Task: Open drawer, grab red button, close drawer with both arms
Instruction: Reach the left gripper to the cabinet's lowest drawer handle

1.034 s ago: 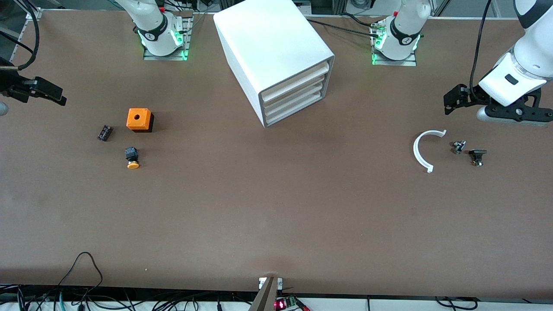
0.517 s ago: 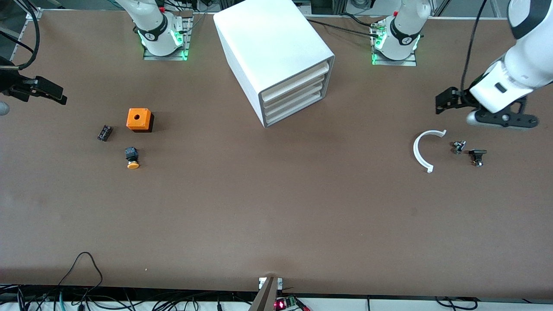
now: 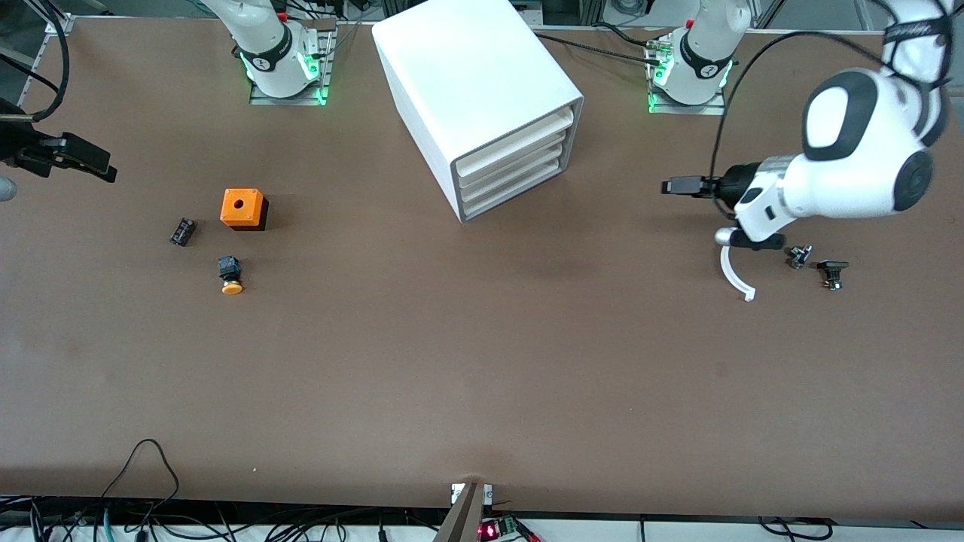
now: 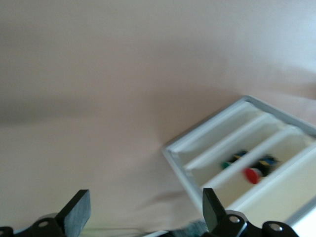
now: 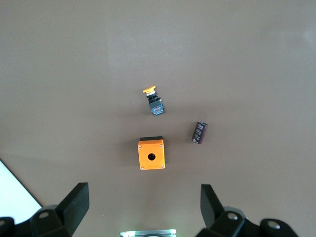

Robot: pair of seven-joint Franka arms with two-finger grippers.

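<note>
The white cabinet [image 3: 482, 83] stands at the middle of the table near the robots' bases, and its three cream-fronted drawers [image 3: 512, 162] are pushed in. In the left wrist view the cabinet front [image 4: 237, 148] shows, and the red-capped button [image 4: 253, 174] lies inside one drawer beside dark parts; I cannot tell which drawer. My left gripper [image 3: 674, 185] [image 4: 143, 212] is open and empty, over the table between the cabinet and a white arc, pointing at the cabinet front. My right gripper [image 3: 83, 162] [image 5: 143, 205] is open and empty, waiting over the right arm's end of the table.
An orange cube with a hole [image 3: 242, 208] [image 5: 151, 154], a yellow-capped black button [image 3: 230, 275] [image 5: 154, 101] and a small black part [image 3: 182, 231] [image 5: 199, 132] lie toward the right arm's end. A white arc [image 3: 729, 271] and two small dark parts [image 3: 800, 256] [image 3: 831, 272] lie under the left arm.
The left arm has swung toward the cabinet and turned its gripper to face the cabinet front; it now covers part of the white arc. The right arm has not moved.
</note>
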